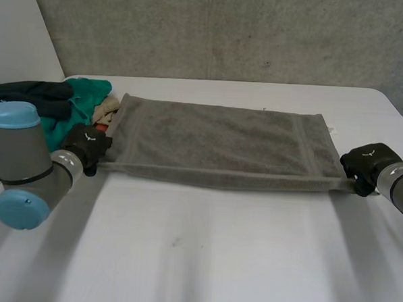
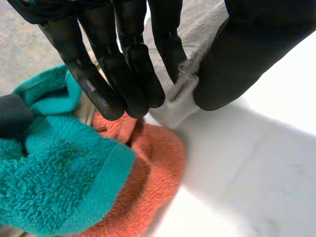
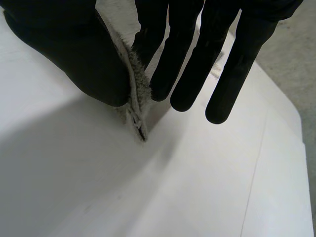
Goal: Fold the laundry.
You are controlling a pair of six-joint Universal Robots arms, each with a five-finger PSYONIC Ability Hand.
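A grey towel point(image 1: 215, 143) lies stretched across the far half of the white table point(image 1: 202, 259), its near edge pulled taut between my two hands. My left hand point(image 1: 85, 145) pinches the towel's near left corner point(image 2: 180, 91) between thumb and fingers point(image 2: 133, 74). At the opposite end my right hand point(image 1: 367, 166) pinches the near right corner point(image 3: 136, 98) between its thumb and straight fingers point(image 3: 173, 64). Both corners sit just above the tabletop.
A pile of laundry sits at the far left: a teal towel point(image 1: 82, 101), a dark garment point(image 1: 32, 95), a beige piece point(image 1: 110, 109) and an orange cloth point(image 2: 148, 168) under my left hand. The table's far edge meets a grey wall point(image 1: 228, 30).
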